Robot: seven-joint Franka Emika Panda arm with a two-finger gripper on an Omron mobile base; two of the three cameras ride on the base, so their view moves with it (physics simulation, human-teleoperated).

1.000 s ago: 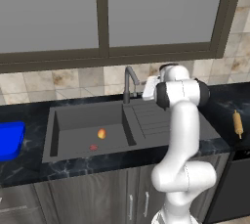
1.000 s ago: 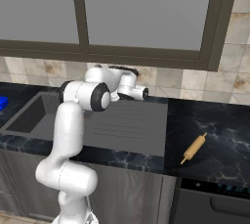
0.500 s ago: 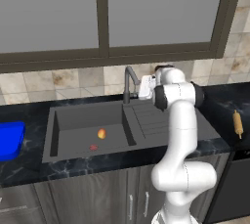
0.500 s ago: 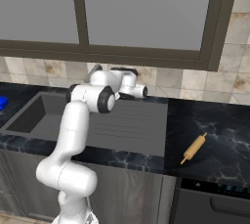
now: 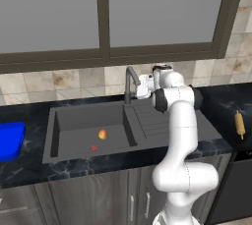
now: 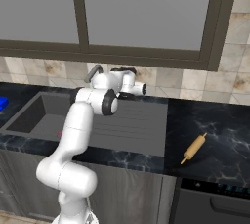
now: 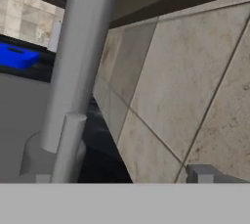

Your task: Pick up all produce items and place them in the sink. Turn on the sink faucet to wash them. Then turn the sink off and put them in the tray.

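A: Tray (image 5: 9, 140) cut off at the left edge; gripper (image 5: 141, 86) beside the faucet (image 5: 129, 82), fingers hard to see?
B: Spread wide, holding nothing. Two produce items on the sink (image 5: 74, 118) floor, one rolling pin (image 6: 194, 147) on the counter (image 6: 215, 135).

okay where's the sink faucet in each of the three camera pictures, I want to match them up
Left base view: the sink faucet stands at centre, behind the sink, just left of the open gripper.
Right base view: upper left of centre, its bent spout rising over the arm's shoulder.
Hand view: the big grey stem on the left, very close.
Shared landmark: the tiled wall directly behind it.
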